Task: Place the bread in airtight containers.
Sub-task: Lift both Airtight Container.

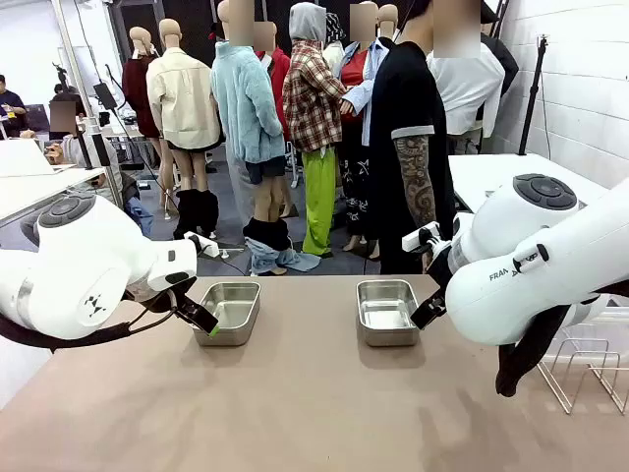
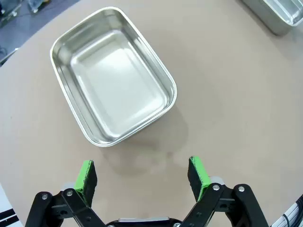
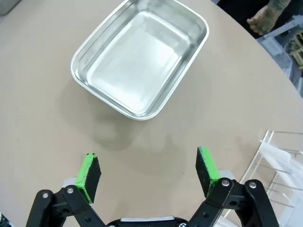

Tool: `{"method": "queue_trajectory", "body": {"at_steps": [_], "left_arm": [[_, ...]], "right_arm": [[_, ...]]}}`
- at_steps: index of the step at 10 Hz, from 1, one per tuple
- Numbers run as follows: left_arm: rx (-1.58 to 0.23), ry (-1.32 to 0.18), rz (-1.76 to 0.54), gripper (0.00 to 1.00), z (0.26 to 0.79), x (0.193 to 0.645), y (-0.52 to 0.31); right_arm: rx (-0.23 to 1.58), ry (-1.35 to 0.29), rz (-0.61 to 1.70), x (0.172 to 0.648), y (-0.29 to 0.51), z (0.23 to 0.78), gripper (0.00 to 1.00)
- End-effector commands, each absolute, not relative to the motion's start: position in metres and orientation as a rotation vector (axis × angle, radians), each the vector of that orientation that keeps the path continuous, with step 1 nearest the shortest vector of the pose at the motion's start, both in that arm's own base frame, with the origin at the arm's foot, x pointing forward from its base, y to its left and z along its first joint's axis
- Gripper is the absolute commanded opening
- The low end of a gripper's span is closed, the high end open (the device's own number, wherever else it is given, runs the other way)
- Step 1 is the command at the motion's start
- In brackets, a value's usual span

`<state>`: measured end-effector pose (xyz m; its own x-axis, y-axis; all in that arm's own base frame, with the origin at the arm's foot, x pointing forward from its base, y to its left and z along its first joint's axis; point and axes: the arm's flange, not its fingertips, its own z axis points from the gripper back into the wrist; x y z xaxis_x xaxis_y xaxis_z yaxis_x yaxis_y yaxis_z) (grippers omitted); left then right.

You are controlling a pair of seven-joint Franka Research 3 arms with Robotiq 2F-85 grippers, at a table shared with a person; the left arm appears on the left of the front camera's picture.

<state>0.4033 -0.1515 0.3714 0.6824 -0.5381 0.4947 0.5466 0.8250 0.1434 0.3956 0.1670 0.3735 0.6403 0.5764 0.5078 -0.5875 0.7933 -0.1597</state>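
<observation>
Jaws of the left arm (image 1: 88, 280) stand released, their green pads (image 2: 86, 177) spread wide with nothing between them, hovering just beside the near left corner of the left-hand rectangular stainless-steel tin (image 1: 228, 312) on the tan table (image 1: 295, 413). The left wrist view has this tin lidless just ahead of the pads, its shiny floor bare. To the right of the left-hand tin, apart from it and level with it, sits a second rectangular stainless-steel tin (image 1: 386, 311), also lidless, with a bare, bright floor. Farther right of the left-hand tin, just past the second tin's right wall, the white right arm (image 1: 550, 261) holds its jaws released as well, pads apart and gripping nothing. Well to the right of the left-hand tin, near the table's edge, stands a thin wire rack (image 1: 580, 369). Beyond the table, behind and to the right of the left-hand tin, stands a person in a black top (image 1: 408, 108) with a tattooed forearm; a hand (image 3: 266, 20) shows at the top of the right wrist view, past the second tin
</observation>
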Motion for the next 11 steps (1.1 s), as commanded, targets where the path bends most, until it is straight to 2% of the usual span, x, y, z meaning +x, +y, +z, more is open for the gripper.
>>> {"method": "queue_trajectory", "body": {"at_steps": [1,10,11], "left_arm": [[-0.016,-0.550,-0.608,1.00,0.371,0.403,-0.152],[-0.015,-0.550,-0.614,1.00,0.371,0.403,-0.154],[0.019,-0.621,-0.623,1.00,0.393,0.404,-0.157]], "right_arm": [[0.021,-0.572,0.664,0.396,0.167,0.373,1.00],[0.019,-0.572,0.666,0.396,0.167,0.373,1.00],[0.005,-0.606,0.715,0.389,0.173,0.391,1.00]]}}
